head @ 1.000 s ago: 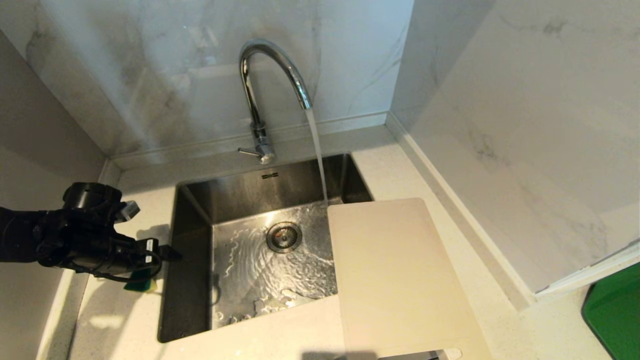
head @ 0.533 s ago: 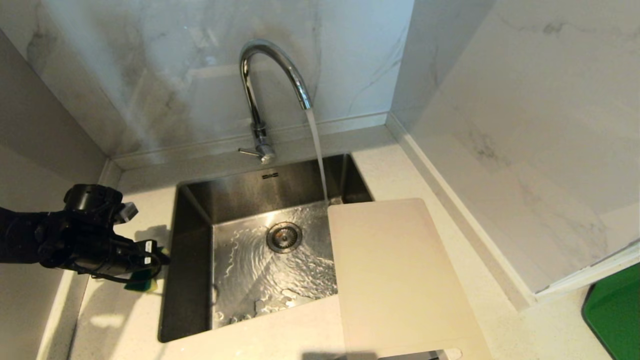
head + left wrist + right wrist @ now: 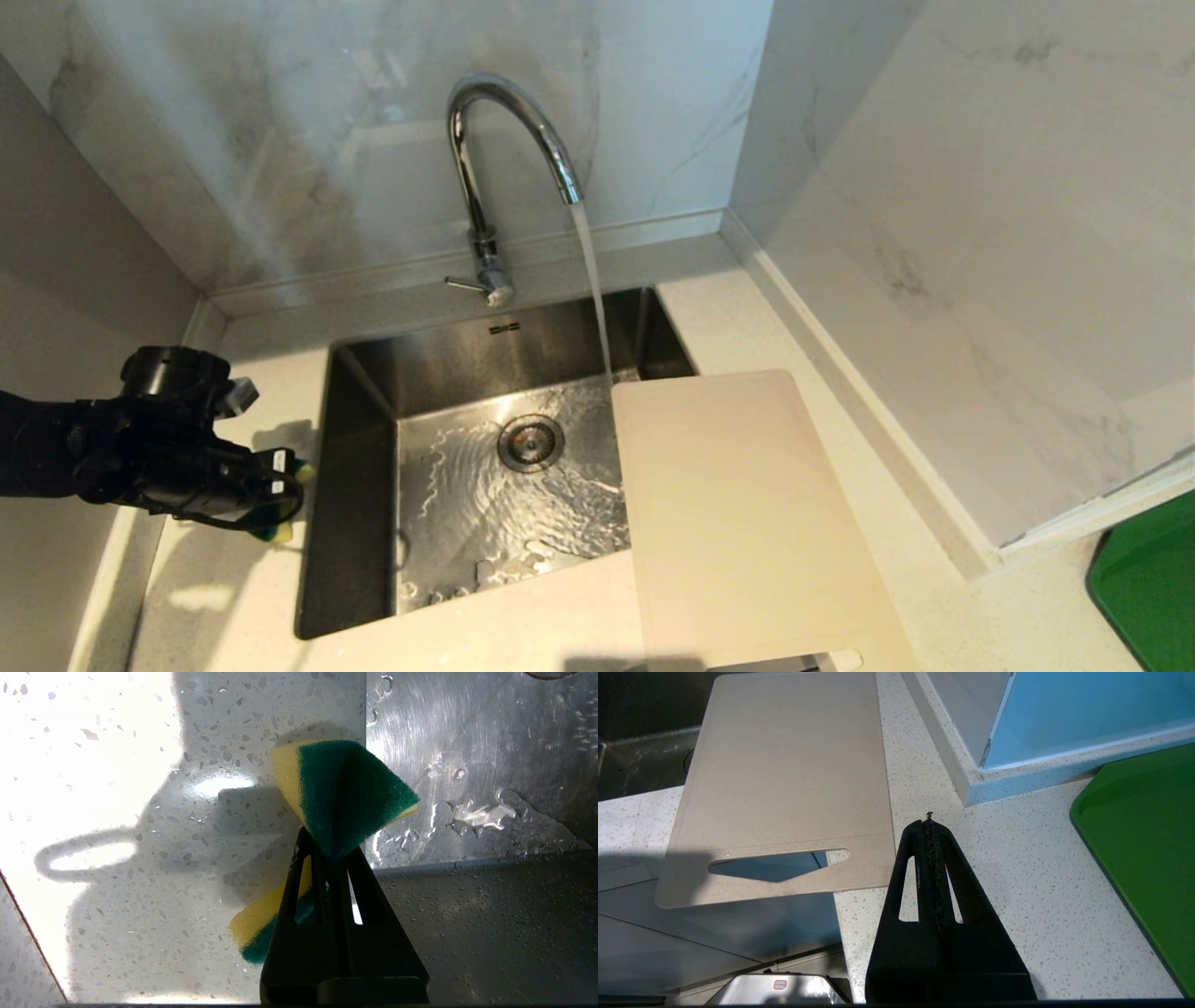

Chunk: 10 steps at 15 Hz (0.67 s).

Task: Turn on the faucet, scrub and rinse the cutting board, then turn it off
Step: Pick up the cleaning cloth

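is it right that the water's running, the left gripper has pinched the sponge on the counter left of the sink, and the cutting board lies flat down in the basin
Not quite. The head view shows the cutting board on the counter right of the sink, one edge overhanging the basin. The rest holds: the faucet runs and the left gripper pinches the sponge.

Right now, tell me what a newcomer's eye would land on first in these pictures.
First, the stream of water pouring from the chrome faucet into the steel sink at the centre. Next, the green-and-yellow sponge pinched in the left gripper over the counter at the sink's left edge. Then the pale cutting board lying across the sink's right rim.
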### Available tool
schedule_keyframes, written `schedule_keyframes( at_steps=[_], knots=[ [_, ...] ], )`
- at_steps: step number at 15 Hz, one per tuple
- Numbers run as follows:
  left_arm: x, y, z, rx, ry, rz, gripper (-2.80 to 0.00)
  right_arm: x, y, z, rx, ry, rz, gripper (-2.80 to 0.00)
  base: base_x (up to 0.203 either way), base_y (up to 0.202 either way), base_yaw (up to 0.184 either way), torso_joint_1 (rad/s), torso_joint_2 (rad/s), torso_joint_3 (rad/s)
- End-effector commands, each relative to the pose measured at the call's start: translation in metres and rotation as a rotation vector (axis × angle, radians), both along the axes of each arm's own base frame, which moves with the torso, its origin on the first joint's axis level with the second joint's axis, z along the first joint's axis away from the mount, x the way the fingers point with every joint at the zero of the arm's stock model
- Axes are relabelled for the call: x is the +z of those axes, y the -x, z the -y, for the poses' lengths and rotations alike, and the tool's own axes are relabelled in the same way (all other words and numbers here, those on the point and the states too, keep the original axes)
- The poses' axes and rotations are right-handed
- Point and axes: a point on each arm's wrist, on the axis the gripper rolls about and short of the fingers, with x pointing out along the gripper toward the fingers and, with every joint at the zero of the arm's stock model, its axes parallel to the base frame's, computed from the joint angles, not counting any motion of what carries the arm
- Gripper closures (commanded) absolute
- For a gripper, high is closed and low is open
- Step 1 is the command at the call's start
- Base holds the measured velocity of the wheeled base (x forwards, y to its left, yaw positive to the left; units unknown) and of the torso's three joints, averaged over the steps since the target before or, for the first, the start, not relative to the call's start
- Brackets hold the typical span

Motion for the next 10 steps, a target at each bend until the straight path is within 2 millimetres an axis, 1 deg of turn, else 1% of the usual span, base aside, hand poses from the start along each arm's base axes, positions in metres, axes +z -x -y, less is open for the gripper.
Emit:
schedule_keyframes(
  at_steps=[1, 3, 5, 6, 7, 8, 10],
  knots=[
    [0.004, 0.001, 0.003, -0.006, 0.002, 0.015, 0.0, 0.0, 0.0, 0.0, 0.001, 0.0, 0.001, 0.0, 0.0, 0.0, 0.0, 0.0, 0.0, 0.0],
    [0.017, 0.006, 0.004, -0.009, 0.006, 0.052, 0.0, 0.0, 0.0, 0.0, 0.001, 0.0, 0.001, 0.0, 0.0, 0.0, 0.0, 0.0, 0.0, 0.0],
    [0.038, 0.016, 0.004, -0.009, 0.007, 0.114, 0.0, 0.0, 0.0, 0.0, 0.001, 0.0, 0.001, 0.0, 0.0, 0.0, 0.0, 0.0, 0.0, 0.0],
    [0.051, 0.022, 0.004, -0.01, 0.004, 0.155, 0.0, 0.0, 0.0, 0.0, 0.001, 0.0, 0.001, 0.0, 0.0, 0.0, 0.0, 0.0, 0.0, 0.0],
    [0.067, 0.027, 0.003, -0.006, 0.001, 0.196, 0.0, 0.0, 0.0, 0.0, 0.001, 0.0, 0.002, 0.0, 0.0, 0.0, 0.0, 0.0, 0.0, 0.0],
    [0.087, 0.033, 0.003, -0.002, -0.005, 0.244, 0.0, 0.0, 0.0, 0.0, 0.001, 0.0, 0.002, 0.0, 0.0, 0.0, 0.0, 0.0, 0.0, 0.0],
    [0.137, 0.048, 0.001, -0.012, -0.032, 0.356, 0.0, 0.0, 0.0, 0.0, 0.001, 0.0, 0.001, 0.0, 0.0, 0.0, 0.0, 0.0, 0.0, 0.0]
  ],
)
